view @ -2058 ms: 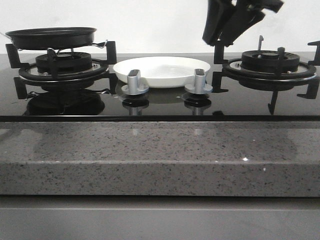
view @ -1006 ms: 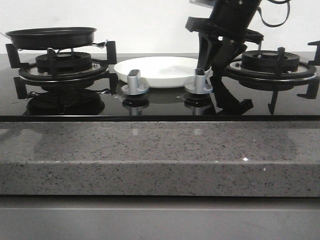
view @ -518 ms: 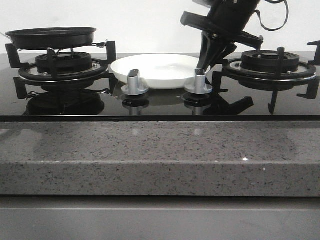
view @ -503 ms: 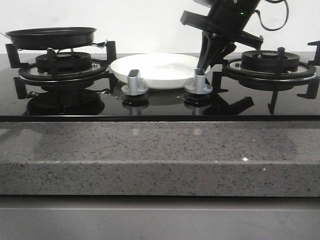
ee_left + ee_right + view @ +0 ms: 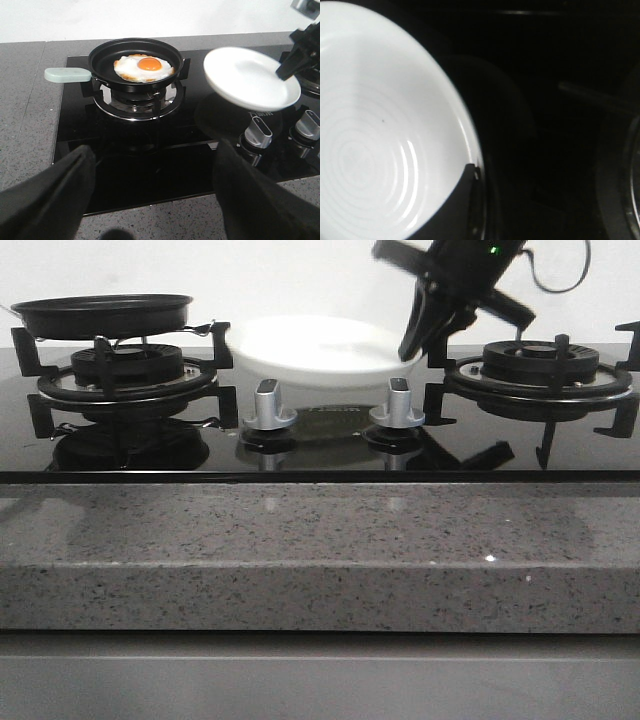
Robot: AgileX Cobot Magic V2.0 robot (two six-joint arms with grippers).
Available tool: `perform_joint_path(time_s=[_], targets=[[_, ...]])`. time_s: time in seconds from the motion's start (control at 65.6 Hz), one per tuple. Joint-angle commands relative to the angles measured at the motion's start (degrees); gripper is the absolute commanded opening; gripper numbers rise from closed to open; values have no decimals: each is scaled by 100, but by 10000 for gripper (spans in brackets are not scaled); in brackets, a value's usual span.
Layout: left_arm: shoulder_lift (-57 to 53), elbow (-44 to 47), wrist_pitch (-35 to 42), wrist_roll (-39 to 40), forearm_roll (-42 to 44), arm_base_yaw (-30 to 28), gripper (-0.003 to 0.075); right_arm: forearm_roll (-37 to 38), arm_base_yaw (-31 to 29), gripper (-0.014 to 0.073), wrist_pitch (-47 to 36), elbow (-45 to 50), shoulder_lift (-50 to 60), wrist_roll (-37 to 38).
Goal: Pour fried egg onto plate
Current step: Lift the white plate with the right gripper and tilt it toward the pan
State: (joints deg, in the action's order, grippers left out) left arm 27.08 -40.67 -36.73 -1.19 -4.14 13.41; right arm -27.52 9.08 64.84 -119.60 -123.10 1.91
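Note:
The fried egg (image 5: 145,68), white with an orange yolk, lies in the black pan (image 5: 107,52) on the left burner. In the front view only the pan (image 5: 100,312) shows and the egg is hidden. My right gripper (image 5: 415,345) is shut on the right rim of the white plate (image 5: 310,345) and holds it tilted above the hob. The plate also shows in the left wrist view (image 5: 247,75) and the right wrist view (image 5: 380,140), with one finger (image 5: 470,180) over its rim. My left gripper (image 5: 152,150) is open and empty above the hob's front edge.
The pan has a pale green handle (image 5: 67,74) pointing away from the plate. Two silver knobs (image 5: 268,405) (image 5: 398,403) stand below the plate. The right burner grate (image 5: 540,375) is beside my right gripper. A grey stone counter (image 5: 320,550) runs along the front.
My right gripper came down to the plate's right rim, shut on it and has lifted the plate off the hob. The pan has not moved.

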Motion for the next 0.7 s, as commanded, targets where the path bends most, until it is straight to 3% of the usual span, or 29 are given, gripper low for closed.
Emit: perform_joint_path(time_s=[0.0,0.213,0.351,0.442,0.686], targets=[[72,-153,450,12,-58,57,491,-540,-81,-97,-165,-158,627,11],[72,-153,487,12,-58,57,491,-620,-78,-97,256,-151,1218,-2],[72,-153,485,12,-58,57,491,-76,116,-97,272,163,1818,16],[72,-153,514,12,-58,57,491,390,417,-97,2,929,2398,22],[72,-153,560,12,-58,57,491,535,947,-97,-885,2861,3451,22]])
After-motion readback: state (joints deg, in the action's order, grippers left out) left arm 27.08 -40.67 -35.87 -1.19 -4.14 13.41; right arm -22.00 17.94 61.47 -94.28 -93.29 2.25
